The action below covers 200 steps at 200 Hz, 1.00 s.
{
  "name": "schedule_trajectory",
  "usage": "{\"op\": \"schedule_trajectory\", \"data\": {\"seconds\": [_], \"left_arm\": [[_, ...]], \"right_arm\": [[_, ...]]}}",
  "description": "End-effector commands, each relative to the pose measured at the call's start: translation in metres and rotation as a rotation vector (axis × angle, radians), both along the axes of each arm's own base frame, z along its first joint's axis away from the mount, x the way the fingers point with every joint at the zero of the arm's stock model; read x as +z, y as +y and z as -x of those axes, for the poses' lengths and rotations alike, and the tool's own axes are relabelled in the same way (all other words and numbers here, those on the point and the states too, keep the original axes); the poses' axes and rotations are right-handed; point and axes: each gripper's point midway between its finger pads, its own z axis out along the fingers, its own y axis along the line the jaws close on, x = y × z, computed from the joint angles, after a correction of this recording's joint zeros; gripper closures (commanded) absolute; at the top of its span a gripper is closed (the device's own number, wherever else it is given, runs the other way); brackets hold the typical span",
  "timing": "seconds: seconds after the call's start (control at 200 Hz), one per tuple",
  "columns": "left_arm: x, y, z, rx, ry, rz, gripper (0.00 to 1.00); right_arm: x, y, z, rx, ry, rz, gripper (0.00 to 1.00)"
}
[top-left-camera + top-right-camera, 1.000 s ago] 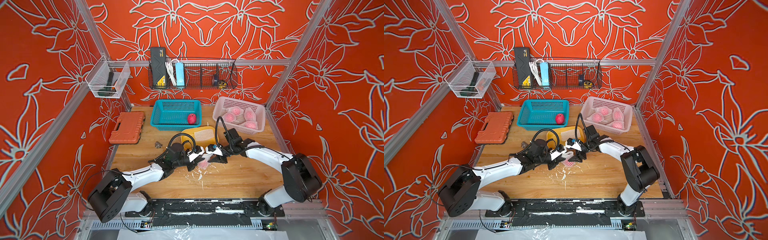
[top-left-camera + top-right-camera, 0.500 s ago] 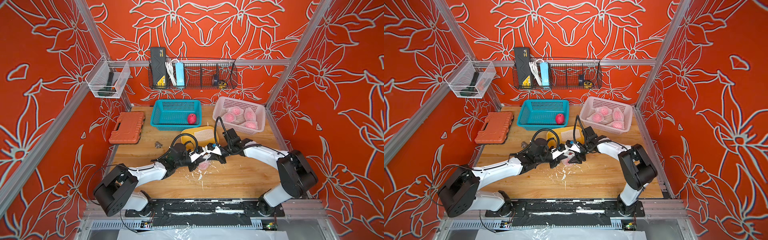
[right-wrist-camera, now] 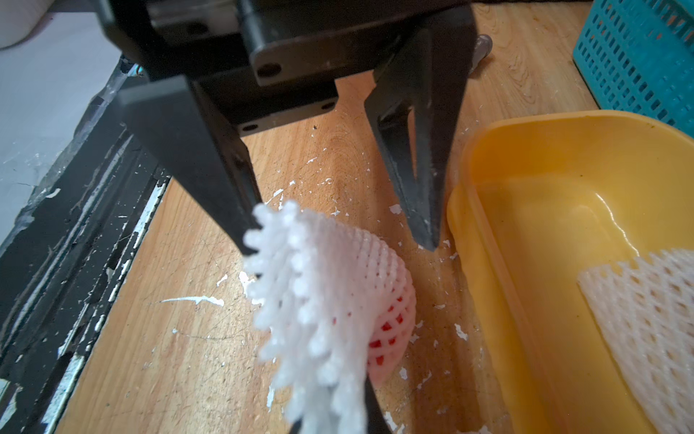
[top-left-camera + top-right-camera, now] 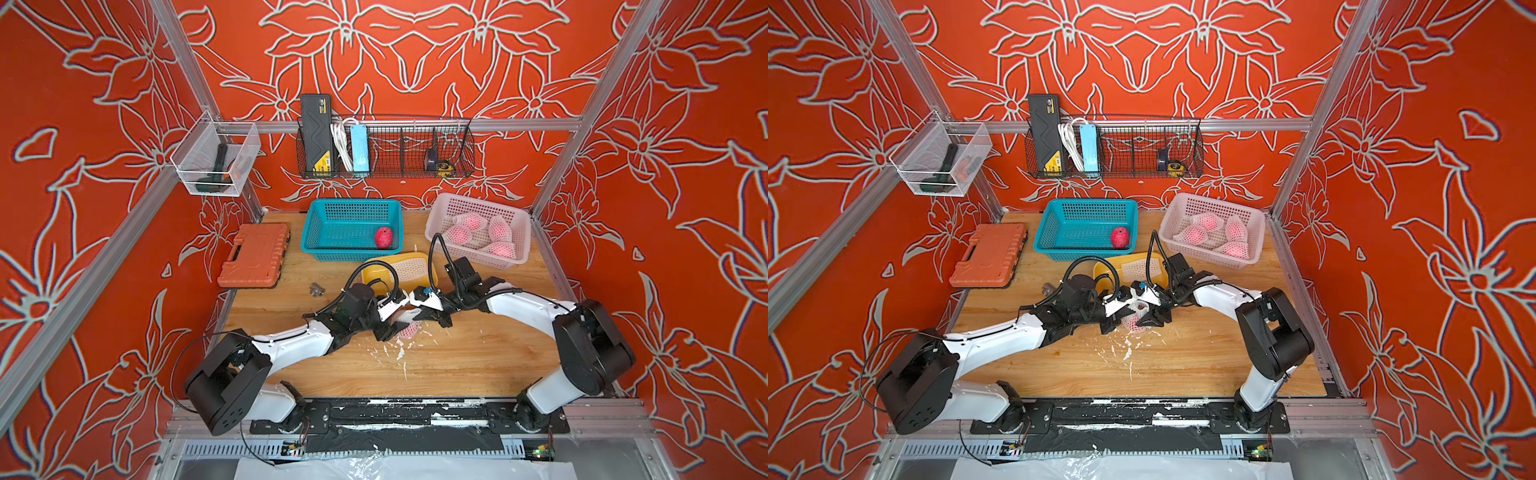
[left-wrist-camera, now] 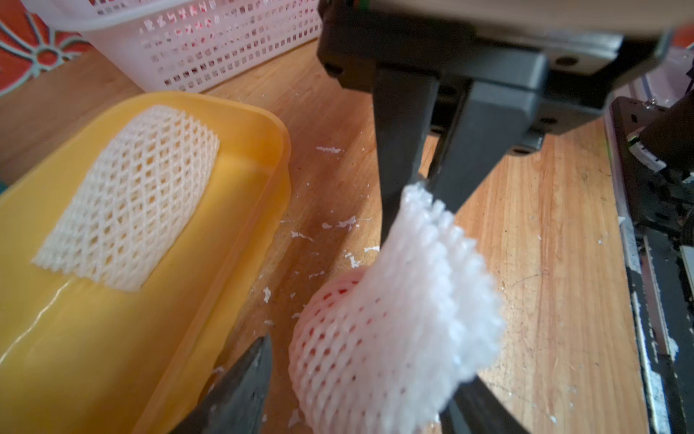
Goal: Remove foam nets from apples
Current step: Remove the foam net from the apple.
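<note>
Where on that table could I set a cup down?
Front strip of table, between the arms and the black rail: only foam crumbs. A smaller patch in front of the orange case. Crowded: the middle, where left hand and right hand meet at the foam net by the yellow tray.

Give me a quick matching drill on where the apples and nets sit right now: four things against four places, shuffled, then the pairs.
Things
1. bare apple
2. empty foam net
3. four netted apples
4. lone netted apple

Places
A. pale pink basket
B. middle of the wooden table, outside every container
C. teal basket
D. yellow tray

Pairs: 1-C, 2-D, 3-A, 4-B
</note>
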Motion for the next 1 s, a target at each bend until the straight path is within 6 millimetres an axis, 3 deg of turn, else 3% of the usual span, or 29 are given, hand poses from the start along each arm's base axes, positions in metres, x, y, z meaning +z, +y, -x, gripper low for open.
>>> {"op": "schedule_trajectory", "data": {"seconds": [0.0,0.255,0.515,0.696,0.816,0.996], "left_arm": [[0.0,0.005,0.005,0.003,0.026,-0.005,0.33],[-0.011,0.001,0.006,-0.026,0.081,-0.042,0.37],[-0.012,-0.007,0.001,-0.057,0.075,-0.039,0.59],[-0.012,-0.011,-0.002,-0.066,0.076,-0.035,0.73],[0.003,-0.014,-0.006,-0.065,0.035,0.0,0.81],[0.028,-0.025,-0.004,-0.119,-0.018,0.069,0.86]], "right_arm": [[-0.002,0.0,-0.002,0.01,-0.02,0.01,0.9],[-0.004,-0.001,-0.003,0.006,-0.031,0.015,0.87],[-0.006,-0.002,0.002,0.014,-0.025,0.016,0.79],[-0.006,-0.003,0.004,0.019,-0.019,0.018,0.64],[-0.005,-0.003,0.005,0.027,-0.01,0.02,0.47],[-0.009,-0.001,0.001,0.016,0.001,0.028,0.33]]}}
